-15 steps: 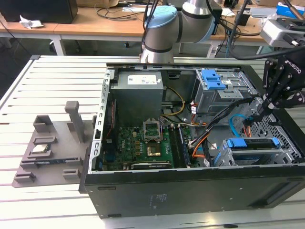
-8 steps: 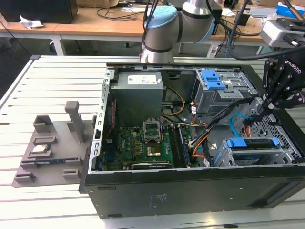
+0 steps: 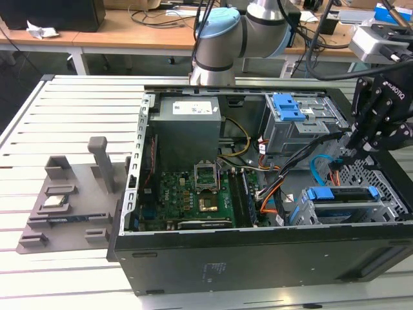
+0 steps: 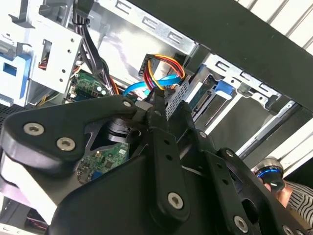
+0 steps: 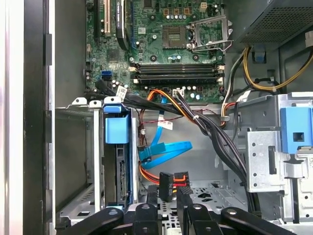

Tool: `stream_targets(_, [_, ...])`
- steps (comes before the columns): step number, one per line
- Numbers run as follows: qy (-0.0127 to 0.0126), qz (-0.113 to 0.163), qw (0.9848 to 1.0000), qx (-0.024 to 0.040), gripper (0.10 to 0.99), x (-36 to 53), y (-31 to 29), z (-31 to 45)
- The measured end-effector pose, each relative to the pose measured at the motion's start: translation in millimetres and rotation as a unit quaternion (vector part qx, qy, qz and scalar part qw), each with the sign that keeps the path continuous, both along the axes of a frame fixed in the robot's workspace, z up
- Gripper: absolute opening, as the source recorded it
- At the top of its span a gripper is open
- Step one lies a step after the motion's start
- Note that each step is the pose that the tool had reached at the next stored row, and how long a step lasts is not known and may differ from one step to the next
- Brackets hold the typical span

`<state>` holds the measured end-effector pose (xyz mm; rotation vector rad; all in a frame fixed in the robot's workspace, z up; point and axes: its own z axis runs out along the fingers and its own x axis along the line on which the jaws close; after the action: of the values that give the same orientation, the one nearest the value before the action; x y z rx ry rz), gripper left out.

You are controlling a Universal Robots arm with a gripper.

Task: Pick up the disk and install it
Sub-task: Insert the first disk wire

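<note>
black hand point(image 5: 167, 196) pinches the connector point(image 5: 166, 182), near disk point(image 5: 119, 169).

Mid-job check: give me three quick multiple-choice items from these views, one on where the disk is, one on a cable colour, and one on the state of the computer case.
1. Where is the disk?
A. On the grey stand outside the case
B. In the metal bay inside the case
C. On top of the power supply

2. What colour is the flat cable beside that bay?
A. Blue
B. Green
C. White

3. How is the computer case?
A. Closed, panel on
B. Standing upright, closed
C. Lying flat with its side open

Answers:
1 B: in the first wrist view the disk stands on edge in the metal bay, with its blue tab at the top.
2 A: the flat cable looping beside the bay is bright blue.
3 C: the exterior view shows the computer case lying on the table with its circuit board exposed.
</note>
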<state>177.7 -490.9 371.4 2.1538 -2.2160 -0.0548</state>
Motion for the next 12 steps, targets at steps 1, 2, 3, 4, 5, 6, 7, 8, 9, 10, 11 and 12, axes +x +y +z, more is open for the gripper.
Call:
stream_targets(1, [0.0, 0.0, 1.0, 0.0, 0.302, -0.5, 0.2, -0.6])
stream_targets(2, [0.0, 0.0, 1.0, 0.0001, 0.302, -0.9, 0.3, -1.7])
stream_targets(3, [0.0, 0.0, 1.0, 0.0001, 0.302, -1.1, 0.5, -3.1])
stream_targets(4, [0.0, 0.0, 1.0, 0.0001, 0.302, -1.1, 0.6, -4.5])
stream_targets(5, [0.0, 0.0, 1.0, -0.0001, 0.302, -1.2, 0.6, -6.3])
stream_targets(6, [0.0, 0.0, 1.0, -0.0004, 0.302, -1.3, 0.6, -7.9])
stream_targets(7, [0.0, 0.0, 1.0, -0.0006, 0.302, -1.3, 0.6, -9.5])
stream_targets(8, [0.0, 0.0, 1.0, -0.0007, 0.302, -1.3, 0.6, -10.6])
stream_targets(9, [0.0, 0.0, 1.0, -0.0009, 0.302, -1.3, 0.6, -11.0])
stream_targets(10, [0.0, 0.0, 1.0, -0.0012, 0.302, -1.3, 0.6, -11.6])
stream_targets(11, [0.0, 0.0, 1.0, -0.0013, 0.302, -1.3, 0.6, -12.3])
stream_targets(12, [0.0, 0.0, 1.0, -0.0015, 0.302, -1.3, 0.6, -13.0])
